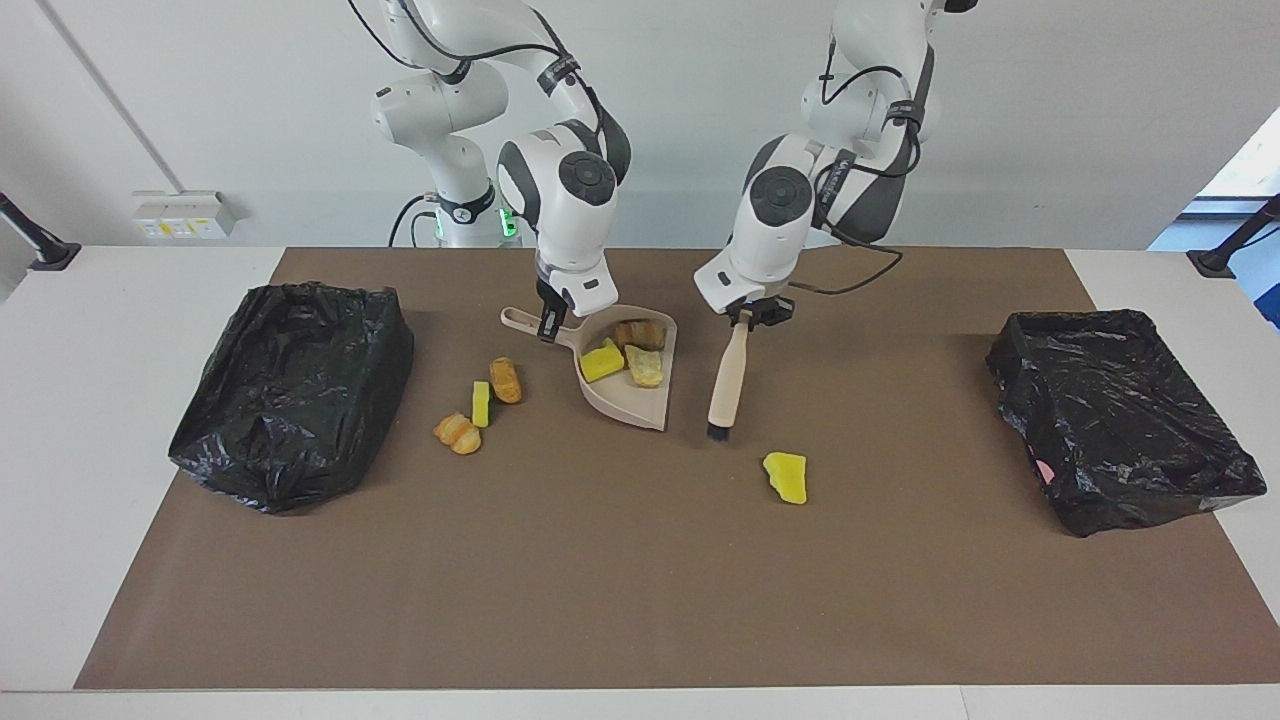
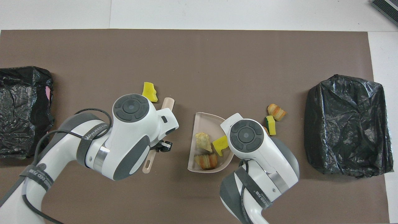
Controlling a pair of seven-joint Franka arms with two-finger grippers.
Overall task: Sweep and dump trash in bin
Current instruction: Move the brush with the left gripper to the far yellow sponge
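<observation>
Left gripper (image 1: 745, 318) clamped the brush (image 1: 727, 375) handle; right gripper (image 1: 546, 325) clamped the dustpan (image 1: 622, 405) handle. Trash (image 1: 786, 477), probably light and soft, lay partly in the dustpan, partly on the mat; best swept, not gripped.

Trash (image 1: 786, 477) — three chunks in dustpan (image 1: 640, 410).

glossy crinkled black plastic bags (image 1: 290, 395) are shining – the matt brown mat (image 1: 640, 580) is looking paper-like, the beige dustpan (image 1: 625, 400) smooth plastic.
</observation>
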